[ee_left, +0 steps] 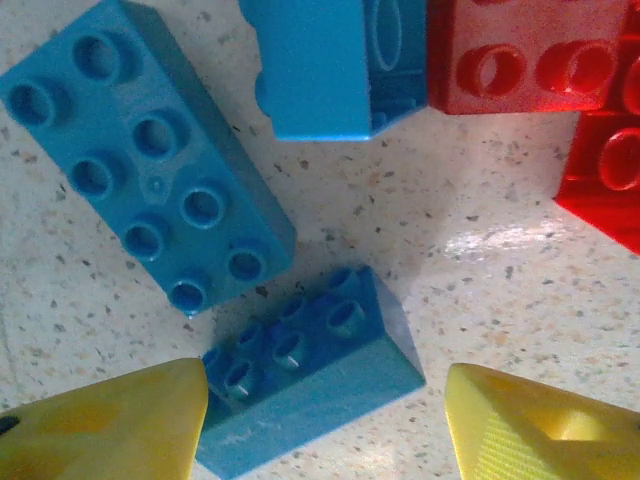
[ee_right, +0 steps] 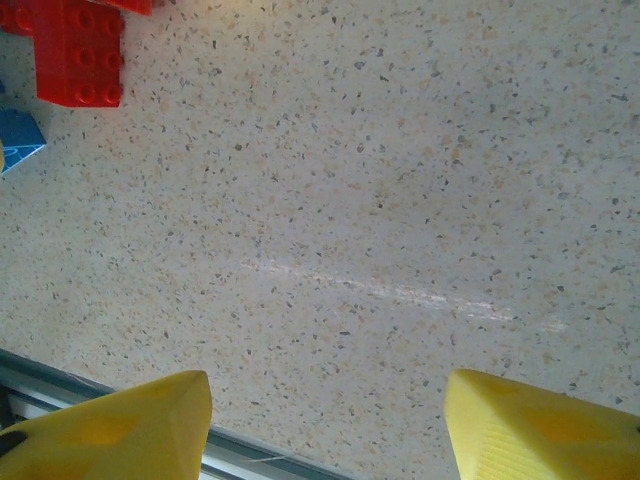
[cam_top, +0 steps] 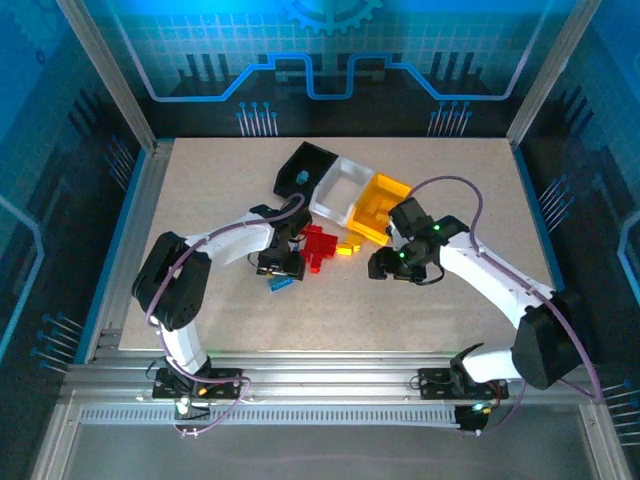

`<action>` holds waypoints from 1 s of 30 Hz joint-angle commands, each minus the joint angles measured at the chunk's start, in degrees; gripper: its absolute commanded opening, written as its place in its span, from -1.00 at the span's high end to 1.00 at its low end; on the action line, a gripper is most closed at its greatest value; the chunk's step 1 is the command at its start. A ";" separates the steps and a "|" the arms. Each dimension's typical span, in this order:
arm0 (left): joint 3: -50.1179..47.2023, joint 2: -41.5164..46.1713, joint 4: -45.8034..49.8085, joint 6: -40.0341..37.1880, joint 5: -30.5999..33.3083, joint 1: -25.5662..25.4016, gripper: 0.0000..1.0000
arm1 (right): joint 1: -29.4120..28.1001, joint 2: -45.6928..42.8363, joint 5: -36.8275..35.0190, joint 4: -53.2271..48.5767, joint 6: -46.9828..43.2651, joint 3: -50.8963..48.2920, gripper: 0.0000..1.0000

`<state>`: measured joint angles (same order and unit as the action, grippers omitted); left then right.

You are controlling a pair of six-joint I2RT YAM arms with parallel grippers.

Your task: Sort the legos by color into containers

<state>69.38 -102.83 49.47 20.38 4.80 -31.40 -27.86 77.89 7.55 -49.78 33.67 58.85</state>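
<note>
My left gripper [ee_left: 325,385] stands open astride a small blue studded plastic brick [ee_left: 305,365] on the speckled tabletop [ee_left: 480,300] — light, rigid, slick; I'd pinch its flat side walls — right gripper [ee_right: 328,385] open, empty

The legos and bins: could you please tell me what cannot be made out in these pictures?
- Top external: blue legos partly hidden under the left gripper; their count is unclear.
- Top external: yellow-orange bin, right side partly covered by the right arm; contents too small to tell.
- Left wrist: red legos cut off by the top and right edges.
- Right wrist: red lego and blue lego cut off by the top and left edges.
</note>
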 commanded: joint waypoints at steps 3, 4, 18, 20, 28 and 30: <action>-0.53 -1.10 -1.11 -4.32 2.17 0.12 -0.26 | -0.71 -1.92 -0.89 -1.51 1.70 -1.22 -0.29; -0.88 -1.31 -1.37 -4.11 2.13 0.11 -0.24 | -0.71 -2.10 -0.79 -1.38 1.92 -1.39 -0.29; -6.62 -1.68 -4.41 0.17 3.37 -0.09 0.08 | -0.71 -3.52 -0.72 -0.76 2.28 -2.71 -0.29; -7.00 -1.98 -4.56 0.60 3.29 -0.18 0.20 | -0.62 -3.99 -0.78 -0.76 2.28 -3.02 -0.29; -7.62 -0.19 -2.71 3.37 1.92 -0.16 0.66 | 0.58 -5.90 -1.23 -0.16 2.30 -4.07 -0.29; -6.99 1.70 -1.43 4.58 1.10 -0.11 0.67 | 1.66 -6.66 -0.76 0.49 2.37 -4.85 -0.29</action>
<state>63.37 -103.44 44.73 22.22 6.20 -31.88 -27.40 72.95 6.94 -49.58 35.18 55.46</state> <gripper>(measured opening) 0.267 0.646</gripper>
